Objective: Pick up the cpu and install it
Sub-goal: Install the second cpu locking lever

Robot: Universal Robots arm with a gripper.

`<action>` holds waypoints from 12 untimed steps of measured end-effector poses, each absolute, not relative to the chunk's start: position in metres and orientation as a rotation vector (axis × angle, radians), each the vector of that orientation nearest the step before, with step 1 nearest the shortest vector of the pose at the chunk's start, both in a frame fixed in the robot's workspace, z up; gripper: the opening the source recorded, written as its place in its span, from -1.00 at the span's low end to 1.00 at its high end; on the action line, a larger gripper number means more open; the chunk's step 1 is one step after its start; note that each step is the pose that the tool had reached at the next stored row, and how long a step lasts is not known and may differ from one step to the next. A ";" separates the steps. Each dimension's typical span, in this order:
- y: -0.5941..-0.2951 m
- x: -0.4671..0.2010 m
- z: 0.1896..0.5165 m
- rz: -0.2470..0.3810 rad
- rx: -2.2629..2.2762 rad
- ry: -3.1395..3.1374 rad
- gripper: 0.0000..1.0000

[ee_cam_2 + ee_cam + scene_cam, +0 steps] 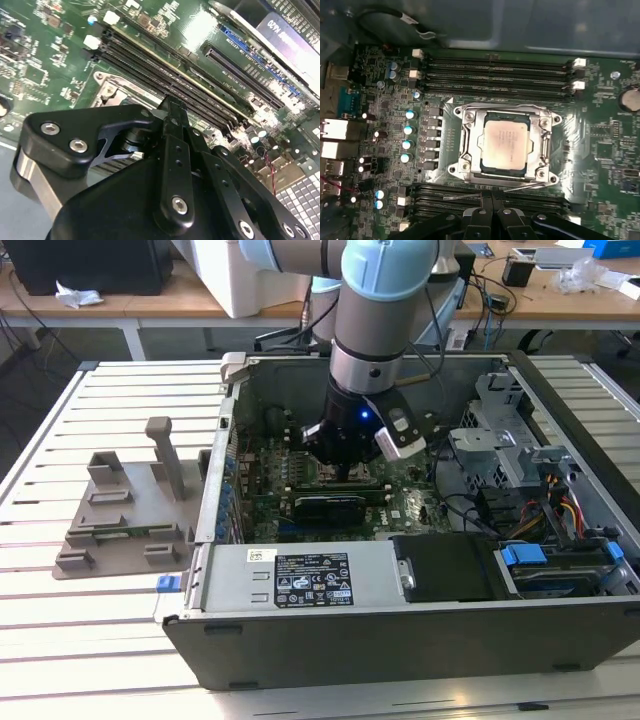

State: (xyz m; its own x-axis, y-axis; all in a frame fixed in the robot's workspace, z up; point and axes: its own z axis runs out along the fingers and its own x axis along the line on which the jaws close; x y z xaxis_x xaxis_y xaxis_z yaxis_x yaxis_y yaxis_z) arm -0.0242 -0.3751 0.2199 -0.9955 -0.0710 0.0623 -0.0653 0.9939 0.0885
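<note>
Cpu: we see the cpu (505,146) lying flat inside the socket frame (470,120) on the motherboard (600,130), silvery top up and square to the opening. We judge it already seated, since nothing grips it.

Gripper: in the first wrist view the gripper (492,210) hangs just beside the socket's edge, its black fingers (481,220) pressed together and holding nothing. In the exterior view the gripper (347,472) sits low inside the case, over the board.

Why it hangs there: we take the straight-down pose to suit a flat chip that must drop level into its seat.

Computer case: the computer case (420,625) lies on its side with the panel off, so the board faces upward for reach from above. It holds the motherboard, a black graphics card (330,506), a drive cage (500,420) and bundled cables (565,505).

Memory slots: long dark memory slots (495,70) run along both sides of the socket; all but one look unfilled.

Holder tray: the grey holder tray (125,515) sits on the slatted worktop (60,640), toward the exterior view's left, close beside the case.
</note>
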 end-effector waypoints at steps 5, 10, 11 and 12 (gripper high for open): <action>-0.376 -0.030 0.214 -0.141 0.106 -3.071 -0.79; -0.376 -0.052 0.208 -0.142 0.109 -3.071 -0.79; -0.375 -0.061 0.207 -0.142 0.109 -3.071 -0.79; -0.375 -0.063 0.206 -0.142 0.110 -3.071 -0.79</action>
